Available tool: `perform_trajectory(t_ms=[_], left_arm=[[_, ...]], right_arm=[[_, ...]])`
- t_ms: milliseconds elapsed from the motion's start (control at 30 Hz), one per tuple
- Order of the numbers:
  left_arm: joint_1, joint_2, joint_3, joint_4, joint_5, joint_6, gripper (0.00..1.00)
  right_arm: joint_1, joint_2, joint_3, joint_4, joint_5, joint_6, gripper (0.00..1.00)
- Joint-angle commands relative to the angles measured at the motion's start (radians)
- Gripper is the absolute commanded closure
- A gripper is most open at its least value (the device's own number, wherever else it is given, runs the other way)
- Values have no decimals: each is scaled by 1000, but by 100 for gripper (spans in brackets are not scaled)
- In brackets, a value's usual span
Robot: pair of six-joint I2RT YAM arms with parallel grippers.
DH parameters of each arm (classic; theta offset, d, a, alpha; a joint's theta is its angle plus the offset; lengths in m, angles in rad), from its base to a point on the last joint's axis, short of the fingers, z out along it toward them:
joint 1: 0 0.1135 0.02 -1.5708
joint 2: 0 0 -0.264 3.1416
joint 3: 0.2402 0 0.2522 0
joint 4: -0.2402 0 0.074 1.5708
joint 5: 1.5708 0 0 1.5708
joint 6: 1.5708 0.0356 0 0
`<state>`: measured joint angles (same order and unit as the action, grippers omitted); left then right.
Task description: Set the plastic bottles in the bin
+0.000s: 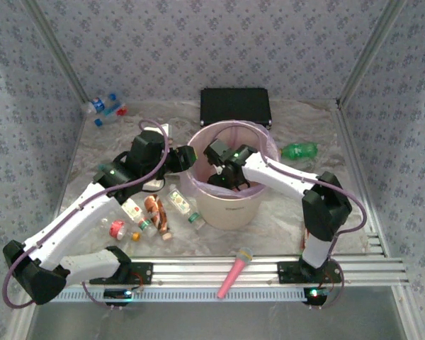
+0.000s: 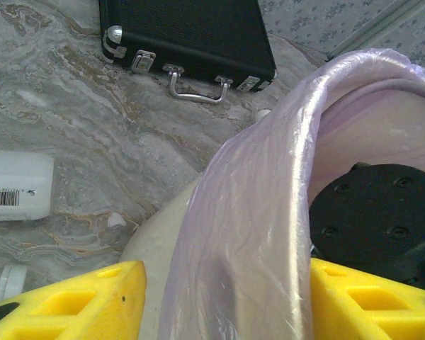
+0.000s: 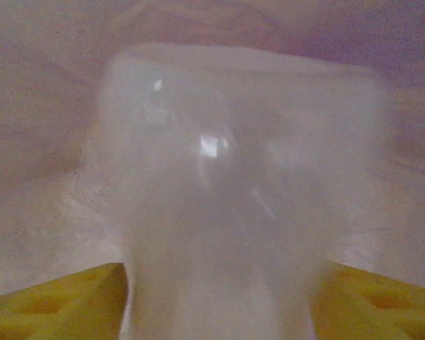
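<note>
The bin [image 1: 230, 205], a cream bucket lined with a pink bag, stands mid-table. My left gripper [image 1: 183, 159] sits at its left rim; in the left wrist view its yellow fingers [image 2: 78, 301] straddle the bag-covered rim [image 2: 269, 177]. My right gripper [image 1: 223, 177] reaches down inside the bin. Its fingers [image 3: 49, 308] stand apart with a blurred clear bottle [image 3: 227, 177] between them. A green bottle [image 1: 299, 150] lies right of the bin. Several bottles [image 1: 156, 212] lie front-left of the bin, and more [image 1: 106, 108] lie at the back left.
A flat black box [image 1: 235, 106] lies behind the bin; its handle faces the left wrist camera [image 2: 188, 35]. A white bottle with a barcode [image 2: 14, 185] lies left of the bin. A pink microphone-shaped stick [image 1: 234, 273] rests on the front rail.
</note>
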<state>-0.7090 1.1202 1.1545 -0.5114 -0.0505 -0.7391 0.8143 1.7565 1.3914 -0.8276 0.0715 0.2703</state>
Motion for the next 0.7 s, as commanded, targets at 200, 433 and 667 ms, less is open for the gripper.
perform_trajectory(t_ms=[200, 433, 667], left_arm=[[-2, -7, -27, 2, -36, -6, 42], [-3, -5, -21, -1, -35, 1, 42], [-2, -7, -28, -1, -40, 0, 42]], right_arm=[[4, -31, 49, -66, 32, -24, 0], [8, -157, 208, -181, 36, -74, 0], [2, -331, 393, -274, 43, -71, 0]])
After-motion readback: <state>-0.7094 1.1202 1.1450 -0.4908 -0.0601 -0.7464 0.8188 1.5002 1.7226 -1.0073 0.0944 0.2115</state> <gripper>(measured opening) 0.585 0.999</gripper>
